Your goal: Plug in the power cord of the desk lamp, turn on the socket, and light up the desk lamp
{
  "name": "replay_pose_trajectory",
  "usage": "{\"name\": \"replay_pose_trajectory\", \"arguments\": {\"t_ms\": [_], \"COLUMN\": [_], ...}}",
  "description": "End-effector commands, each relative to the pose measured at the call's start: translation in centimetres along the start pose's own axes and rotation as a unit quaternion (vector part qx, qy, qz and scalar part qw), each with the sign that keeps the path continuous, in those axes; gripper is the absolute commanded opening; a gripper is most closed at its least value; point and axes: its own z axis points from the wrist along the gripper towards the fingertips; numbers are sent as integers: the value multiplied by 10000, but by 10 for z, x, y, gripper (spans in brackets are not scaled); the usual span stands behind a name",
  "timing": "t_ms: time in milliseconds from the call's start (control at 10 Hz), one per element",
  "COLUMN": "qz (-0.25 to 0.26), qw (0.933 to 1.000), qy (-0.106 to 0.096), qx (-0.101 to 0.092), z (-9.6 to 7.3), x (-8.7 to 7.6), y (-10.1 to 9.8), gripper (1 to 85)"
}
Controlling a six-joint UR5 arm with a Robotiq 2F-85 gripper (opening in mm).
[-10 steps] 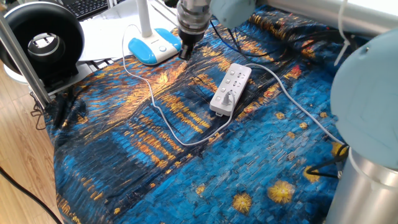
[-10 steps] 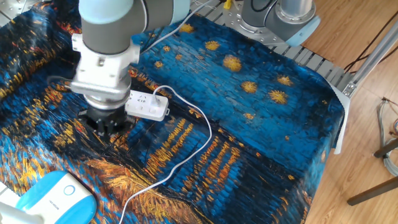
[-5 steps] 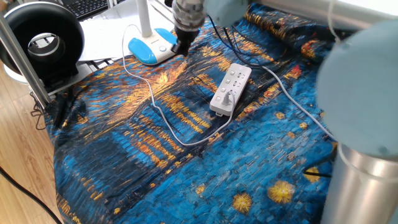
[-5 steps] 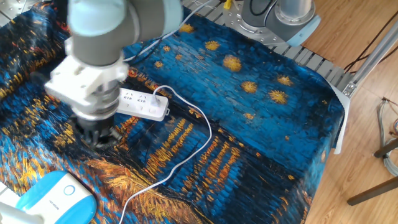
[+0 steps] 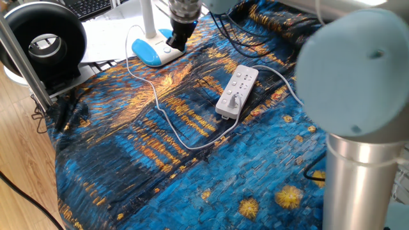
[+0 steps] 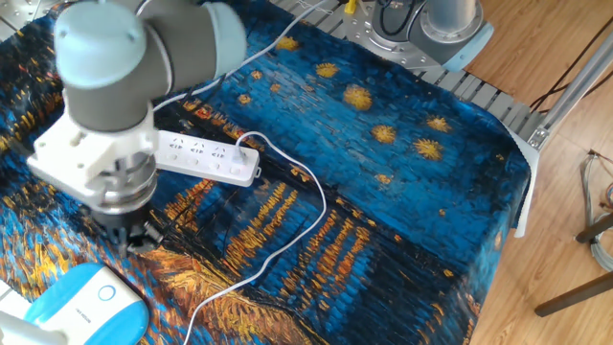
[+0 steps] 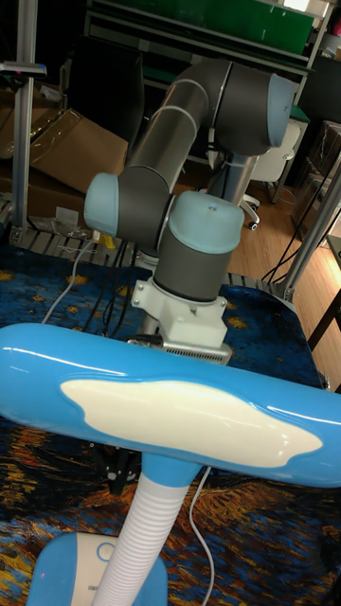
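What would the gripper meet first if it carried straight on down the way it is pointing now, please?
Probably the desk lamp: in one fixed view the gripper points down at the edge of its blue base. The other fixed view suggests it may hang just beside it, over the cloth. Depth is unclear.

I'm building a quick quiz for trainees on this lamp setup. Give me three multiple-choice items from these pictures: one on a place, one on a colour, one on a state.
1. Where is the gripper?
A. over the desk lamp's base
B. over the socket
C. off the table

2. What colour is the lamp head?
A. black and red
B. light blue and white
C. green

3. How does the power cord stand with the socket?
A. lying loose with its plug off the table
B. plugged into the socket
C. held in the jaws

Key: 1 A, one fixed view shows it at the desk lamp base, apart from the socket. 2 B, the tall view shows a light blue head with a white panel. 3 B, its white plug sits in the socket's near end.
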Motion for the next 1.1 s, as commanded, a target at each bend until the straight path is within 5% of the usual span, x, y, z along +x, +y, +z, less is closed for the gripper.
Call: {"name": "replay_pose_trajectory", "arguments": {"t_ms": [0, 200, 600, 900, 1000], "qz": [279, 544, 575, 862, 843], "qw": [9994, 9978, 9979, 9951, 9958], "qy": [173, 386, 255, -13, -74], "qx": [93, -3, -150, -475, -354], "z": [4, 4, 4, 15, 21], "x": [6, 17, -16, -43, -48], "y": [-5, 1, 3, 15, 11], "gripper": [13, 13, 13, 13, 13]}}
